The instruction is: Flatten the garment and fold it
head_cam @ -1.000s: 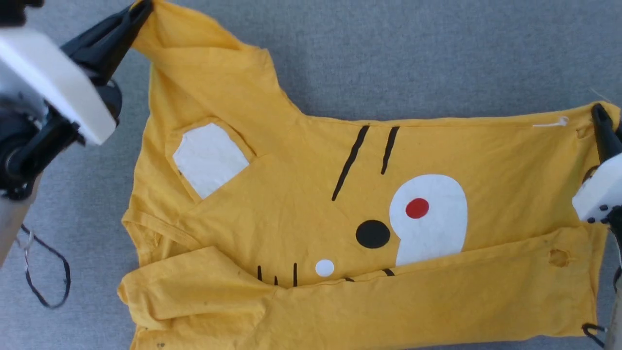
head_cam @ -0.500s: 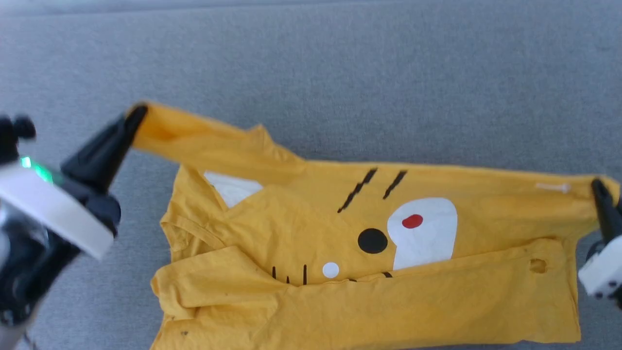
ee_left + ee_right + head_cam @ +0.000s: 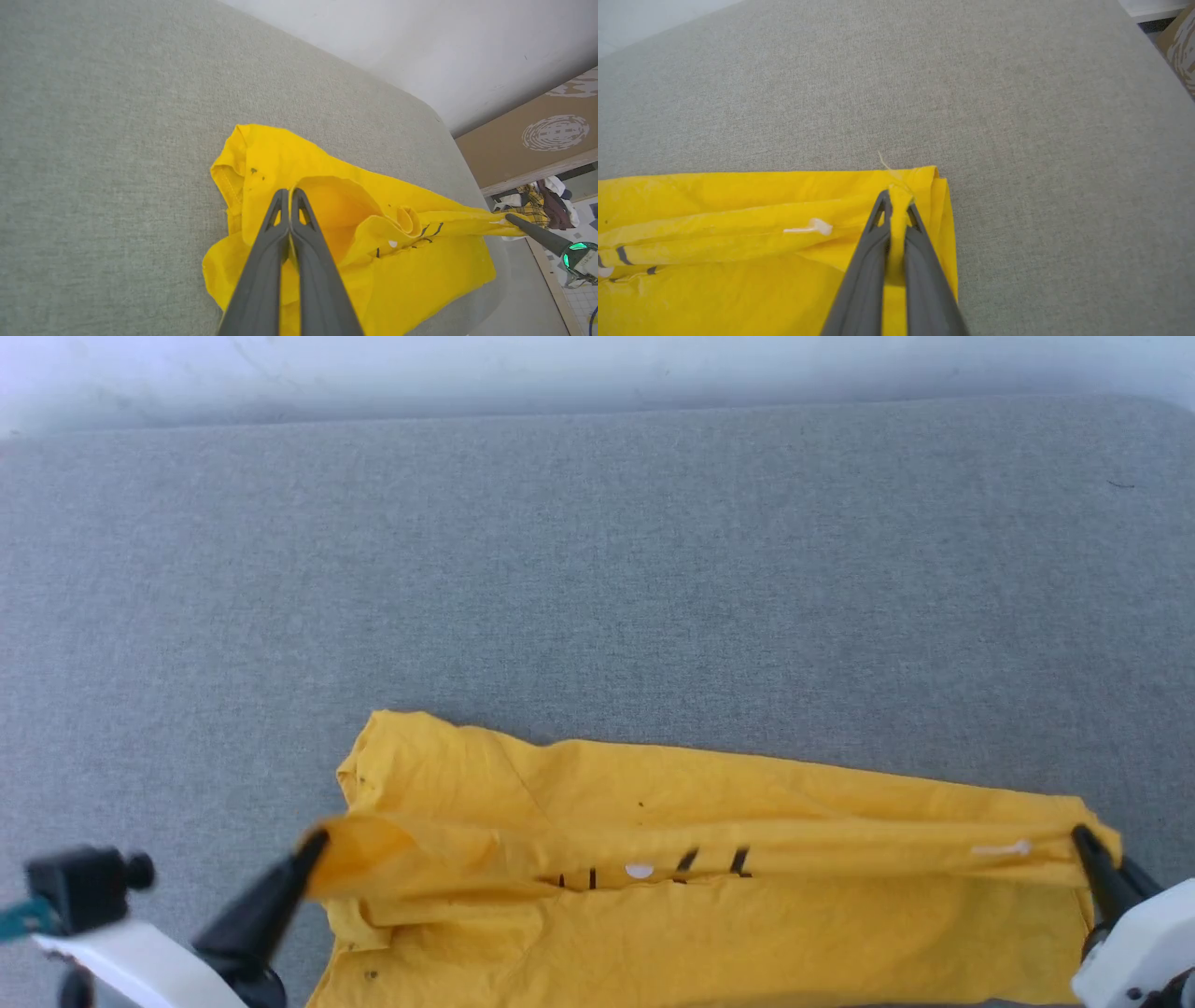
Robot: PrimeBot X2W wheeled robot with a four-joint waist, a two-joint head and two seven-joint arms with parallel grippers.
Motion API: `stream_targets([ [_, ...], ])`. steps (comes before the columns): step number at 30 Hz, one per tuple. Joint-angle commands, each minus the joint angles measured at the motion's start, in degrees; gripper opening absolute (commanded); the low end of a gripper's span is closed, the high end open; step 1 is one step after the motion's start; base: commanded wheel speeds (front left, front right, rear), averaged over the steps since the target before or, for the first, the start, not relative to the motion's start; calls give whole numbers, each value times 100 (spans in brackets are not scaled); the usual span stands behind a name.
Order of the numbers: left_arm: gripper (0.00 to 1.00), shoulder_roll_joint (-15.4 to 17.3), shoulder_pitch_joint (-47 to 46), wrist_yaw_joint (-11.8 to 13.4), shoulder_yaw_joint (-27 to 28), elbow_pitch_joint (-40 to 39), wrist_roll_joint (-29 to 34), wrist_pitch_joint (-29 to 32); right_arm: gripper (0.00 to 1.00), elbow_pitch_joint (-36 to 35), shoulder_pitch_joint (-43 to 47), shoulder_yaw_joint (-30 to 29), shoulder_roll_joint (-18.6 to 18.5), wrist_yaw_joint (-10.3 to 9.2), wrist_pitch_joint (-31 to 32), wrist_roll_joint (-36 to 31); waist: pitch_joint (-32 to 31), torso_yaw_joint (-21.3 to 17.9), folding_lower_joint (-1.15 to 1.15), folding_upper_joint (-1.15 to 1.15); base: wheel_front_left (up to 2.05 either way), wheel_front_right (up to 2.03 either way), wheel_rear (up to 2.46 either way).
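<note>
The garment (image 3: 709, 933), a bright yellow T-shirt, lies folded lengthwise near the front of a grey felt surface (image 3: 597, 597). A raised fold runs across it between both grippers, with a few black marks and a small white dot showing under that fold. My left gripper (image 3: 316, 845) is shut on the fold's left end. In the left wrist view the cloth (image 3: 327, 200) balloons open beside the closed left gripper (image 3: 289, 192). My right gripper (image 3: 1081, 835) is shut on the right end; the right wrist view shows yellow cloth (image 3: 738, 261) pinched in the right gripper (image 3: 896, 193).
The grey surface stretches far behind the shirt up to a pale wall (image 3: 597, 369). In the left wrist view the surface's rounded corner, a brown board (image 3: 537, 140) and a heap of clothes (image 3: 542, 198) on the floor lie past the shirt.
Both grippers have drawn the shirt's far edge toward me over its front, hiding the white oval, red dot and neck patch. The head camera has tilted up, showing more grey surface.
</note>
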Motion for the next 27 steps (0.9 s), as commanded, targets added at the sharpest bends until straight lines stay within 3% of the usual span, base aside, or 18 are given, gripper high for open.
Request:
stream_targets([
  [1, 0, -137, 112, -57, -140, 106, -103, 37, 0, 127, 46, 52, 12, -4, 8, -19, 8, 7, 1, 0, 0, 0, 0],
  [8, 0, -533, -36, -86, -521, 774, -151, 332, 2, 706, -93, 207, 13, -4, 12, -256, -20, 7, 1, 0, 0, 0, 0],
  [9, 0, -605, -109, -79, -544, 883, -124, 334, 18, 788, -119, 222, 13, -4, 16, -254, -27, 10, 1, 0, 0, 0, 0],
  [10, 44, -681, -180, -63, -554, 988, -107, 324, 50, 858, -149, 225, 13, -4, 10, -251, -32, 10, 1, 0, 0, 0, 0],
  [11, 100, -736, -249, -62, -578, 1076, -70, 326, 100, 916, -179, 227, 13, -4, -5, -249, -37, 8, 1, 0, 0, 0, 0],
  [16, 100, -1000, -424, 13, -454, 1246, 42, -26, 100, 953, -228, 211, 13, -4, -39, -64, -102, -9, 1, 0, 0, 0, 0],
  [21, 100, -1148, -304, 478, 140, 1039, 492, -700, 100, 543, -79, -64, 13, -4, -77, 96, -185, -17, 1, 0, 0, 0, 0],
  [24, 100, -1418, -206, 929, 945, 738, 1379, -778, 100, 418, 31, -325, 13, -4, -104, 43, -216, 5, 1, 0, 0, 0, 0],
  [27, 100, -1948, 12, 1126, 1722, 281, 2615, -782, 100, 516, 132, -450, 13, -4, -42, -50, -231, 53, 1, 0, 0, 0, 0],
])
